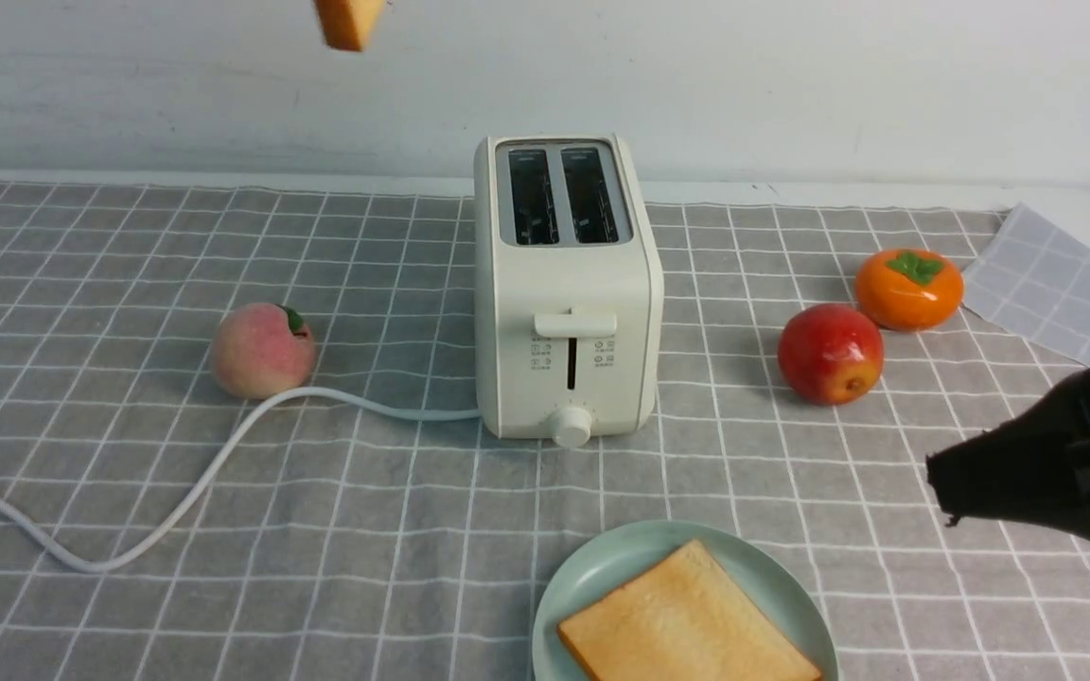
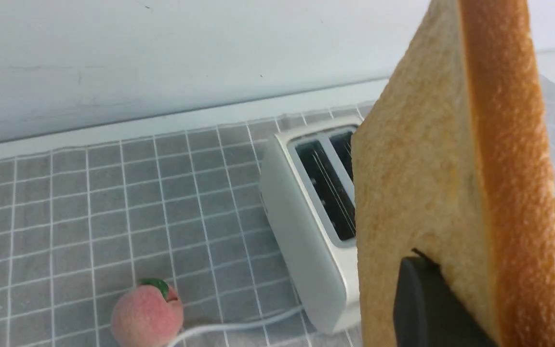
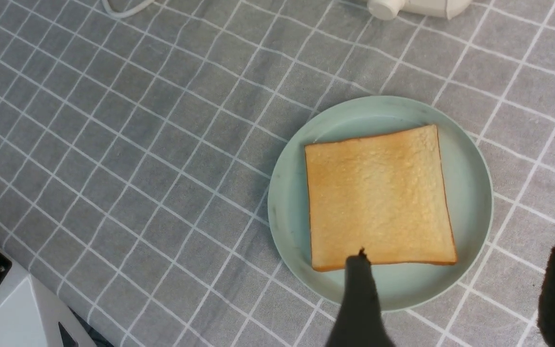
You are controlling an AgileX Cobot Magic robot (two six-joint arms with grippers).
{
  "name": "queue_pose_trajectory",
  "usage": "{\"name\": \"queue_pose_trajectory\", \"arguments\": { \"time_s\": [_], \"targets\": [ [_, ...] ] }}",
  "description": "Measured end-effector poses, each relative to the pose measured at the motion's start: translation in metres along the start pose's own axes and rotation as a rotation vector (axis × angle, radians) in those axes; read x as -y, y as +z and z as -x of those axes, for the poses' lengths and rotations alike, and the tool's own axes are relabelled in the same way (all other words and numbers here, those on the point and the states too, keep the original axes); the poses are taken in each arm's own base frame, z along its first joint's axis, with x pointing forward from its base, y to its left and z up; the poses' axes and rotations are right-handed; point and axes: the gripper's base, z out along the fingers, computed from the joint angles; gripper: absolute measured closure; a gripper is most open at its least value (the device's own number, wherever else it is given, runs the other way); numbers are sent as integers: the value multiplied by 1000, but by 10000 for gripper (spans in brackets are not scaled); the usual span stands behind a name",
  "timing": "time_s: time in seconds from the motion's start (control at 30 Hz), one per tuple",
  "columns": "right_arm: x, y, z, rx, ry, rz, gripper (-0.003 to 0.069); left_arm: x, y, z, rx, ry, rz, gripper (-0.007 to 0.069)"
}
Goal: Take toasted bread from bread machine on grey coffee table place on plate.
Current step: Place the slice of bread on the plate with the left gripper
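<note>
One slice of toasted bread [image 1: 348, 24] hangs high above the grey coffee table [image 1: 81, 284], only its lower corner showing at the front view's top edge. In the left wrist view that slice [image 2: 427, 168] stands on edge, with my left gripper [image 2: 494, 294] shut on it. Below it the bread machine [image 1: 564, 312] [image 2: 301, 241] shows two empty slots. A second slice [image 1: 687, 624] [image 3: 378, 197] lies flat on the plate [image 1: 602, 567] [image 3: 287, 207] at the table's near edge. My right gripper [image 1: 947, 492] [image 3: 460, 253] is open, holding nothing, just right of the plate.
A peach [image 1: 261, 350] [image 2: 147, 315] sits left of the bread machine, by its white cord [image 1: 176, 492]. A red apple [image 1: 829, 353] and an orange persimmon [image 1: 908, 288] lie to its right. The cloth's corner [image 1: 1056, 284] is folded over at the far right.
</note>
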Motion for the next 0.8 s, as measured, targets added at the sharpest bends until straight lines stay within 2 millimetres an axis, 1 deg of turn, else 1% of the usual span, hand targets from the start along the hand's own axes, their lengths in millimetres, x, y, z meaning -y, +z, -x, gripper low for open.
{"name": "queue_pose_trajectory", "arguments": {
  "time_s": [0.03,0.07,0.13,0.17,0.2,0.23,0.27,0.3,0.33,0.37,0.4,0.5,0.57,0.63,0.67,0.7,0.8],
  "targets": [
    [0,0,0,0,0,0,186,0,-2,-1,-2,3,-6,516],
    [0,0,0,-3,-2,-2,186,3,-17,-12,-31,24,-70,516],
    [0,0,0,-5,-2,-3,186,6,-23,-29,-86,31,-141,516],
    [0,0,0,-5,-2,-3,186,8,-22,-41,-130,27,-182,516],
    [0,0,0,-5,-2,-3,186,8,-20,-46,-148,26,-188,516],
    [0,0,0,-5,-2,-3,186,12,-12,-62,-204,11,-244,516],
    [0,0,0,-5,-2,-3,186,15,4,-81,-249,-21,-298,516],
    [0,0,0,-5,-2,-3,186,17,19,-96,-284,-54,-333,516],
    [0,0,0,-5,-2,-3,186,17,22,-101,-303,-59,-339,516],
    [0,0,0,-5,-2,-3,186,20,59,-134,-361,-150,-387,516],
    [0,0,0,-5,-2,-3,186,21,73,-145,-381,-191,-411,516],
    [0,0,0,-5,-2,-3,186,22,126,-193,-452,-355,-449,516],
    [0,0,0,-5,-2,-2,186,22,156,-219,-492,-438,-464,516],
    [0,0,0,-4,-2,-2,186,25,178,-236,-528,-505,-509,516],
    [0,0,0,-4,-2,-2,186,26,178,-236,-521,-508,-518,516],
    [0,0,0,-4,-2,-2,186,29,194,-246,-542,-558,-568,516],
    [0,0,-1,-6,-2,-1,186,32,216,-258,-537,-558,-635,516]
  ]
}}
